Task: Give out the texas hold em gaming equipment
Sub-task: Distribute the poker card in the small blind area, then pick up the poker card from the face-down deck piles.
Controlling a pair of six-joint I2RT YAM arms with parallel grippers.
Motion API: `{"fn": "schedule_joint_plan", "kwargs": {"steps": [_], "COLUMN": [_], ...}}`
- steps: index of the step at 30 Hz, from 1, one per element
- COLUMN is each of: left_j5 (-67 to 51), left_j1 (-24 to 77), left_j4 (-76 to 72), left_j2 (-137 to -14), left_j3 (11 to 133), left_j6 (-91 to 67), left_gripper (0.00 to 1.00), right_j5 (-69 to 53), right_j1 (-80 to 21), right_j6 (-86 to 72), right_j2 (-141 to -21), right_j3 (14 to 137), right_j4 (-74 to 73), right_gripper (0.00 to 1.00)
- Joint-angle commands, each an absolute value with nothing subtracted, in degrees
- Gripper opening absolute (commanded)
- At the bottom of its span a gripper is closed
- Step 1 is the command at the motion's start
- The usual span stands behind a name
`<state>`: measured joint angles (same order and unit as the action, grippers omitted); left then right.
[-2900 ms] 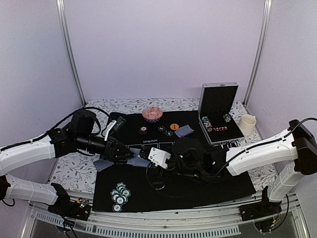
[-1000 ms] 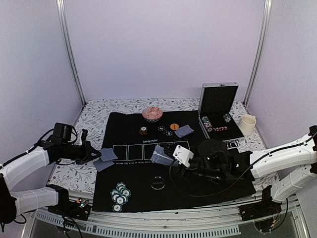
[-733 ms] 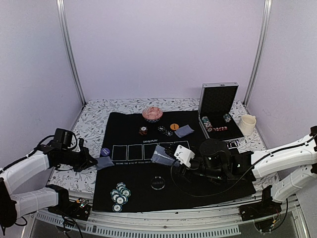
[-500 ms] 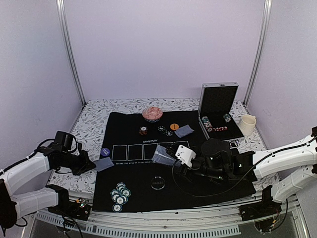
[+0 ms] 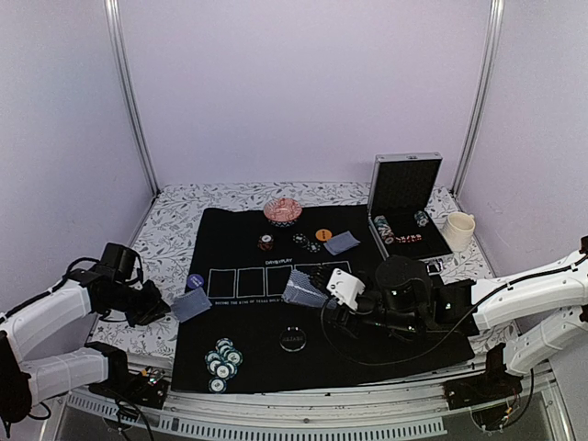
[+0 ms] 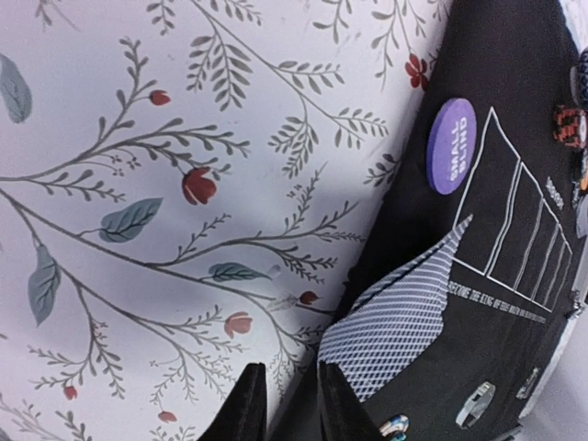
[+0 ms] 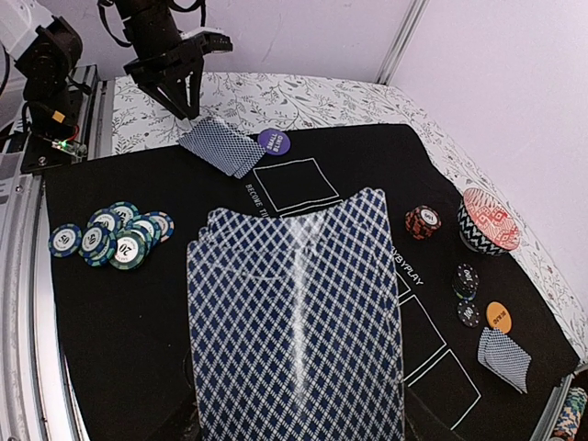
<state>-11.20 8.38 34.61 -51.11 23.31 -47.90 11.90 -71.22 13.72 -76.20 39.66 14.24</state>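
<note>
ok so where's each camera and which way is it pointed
top external: above and behind the arms, looking down on the black mat; left arm and right arm show
left wrist: low over the floral cloth, facing the mat's edge; left gripper at bottom
right wrist: faces across the mat toward the left arm; fan of cards hides its fingers
shared: small blind button, in all three

A: Enclosure?
B: Plain pale-lilac walls (image 5: 303, 92) on three sides, matte. Two aluminium uprights, left (image 5: 130, 92) and right (image 5: 479, 92), stand at the back corners, leaning slightly outward toward the top.
A: Work surface?
B: Table under a white cloth (image 6: 138, 138) printed with grey-green leafy sprigs and small red flowers. A metal rail (image 5: 303, 418) runs along the near edge.
A: Light?
B: Even and diffuse; shadows soft.
</note>
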Motion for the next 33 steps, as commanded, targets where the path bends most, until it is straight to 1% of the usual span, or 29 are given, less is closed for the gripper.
{"fn": "schedule_joint_plan", "kwargs": {"steps": [1, 4, 6, 12, 15, 18, 20, 23, 26, 29, 33], "left_j5": [-5.41, -4.66, -4.94, -10.66, -13.47, -18.96, -26.03, -34.54, -38.41, -41.37, -43.28], "left_j1": [7.84, 7.91, 7.91, 7.97, 8.55, 11.42, 14.76, 23.11, 30.65, 34.03, 36.71], "left_j4": [38.16, 38.19, 36.79, 32.63, 30.79, 27.75, 23.50, 18.56, 16.93, 15.16, 11.94], "left_j2": [-50.75, -51.05, -51.06, -49.80, -48.68, -48.87, -50.10, -52.96, -55.92, -57.56, -57.91], "left_j3": [27.37, 29.78, 31.77, 39.17, 42.41, 44.00, 44.21, 44.98, 45.69, 45.42, 43.93], "left_j6": [-49.05, -48.23, -46.34, -41.10, -38.10, -35.90, -35.06, -33.81, -30.71, -28.68, -26.90], "left_gripper": [0.22, 0.22, 0.24, 0.40, 0.42, 0.46, 0.48, 0.53, 0.61, 0.73, 0.96], "right_j5": [11.21, 10.92, 10.98, 10.69, 10.66, 10.63, 10.32, 9.53, 8.51, 7.73, 6.31], "right_j1": [-71.15, -71.13, -71.14, -71.23, -71.39, -71.54, -71.70, -71.78, -71.95, -72.20, -72.33], "right_j6": [12.88, 12.92, 13.31, 13.49, 13.96, 14.56, 14.99, 15.68, 16.23, 16.73, 17.06], "right_j2": [-75.27, -75.40, -75.67, -76.75, -77.68, -78.83, -79.45, -80.65, -82.16, -84.45, -87.53], "right_j3": [40.70, 41.37, 41.91, 43.55, 44.63, 46.22, 47.12, 48.55, 50.26, 51.98, 54.30], "right_j4": [14.15, 13.59, 13.24, 12.10, 11.10, 10.43, 10.37, 10.37, 10.29, 10.37, 10.99], "right_gripper": [0.49, 0.49, 0.49, 0.49, 0.49, 0.49, 0.49, 0.49, 0.49, 0.49, 0.49]}}
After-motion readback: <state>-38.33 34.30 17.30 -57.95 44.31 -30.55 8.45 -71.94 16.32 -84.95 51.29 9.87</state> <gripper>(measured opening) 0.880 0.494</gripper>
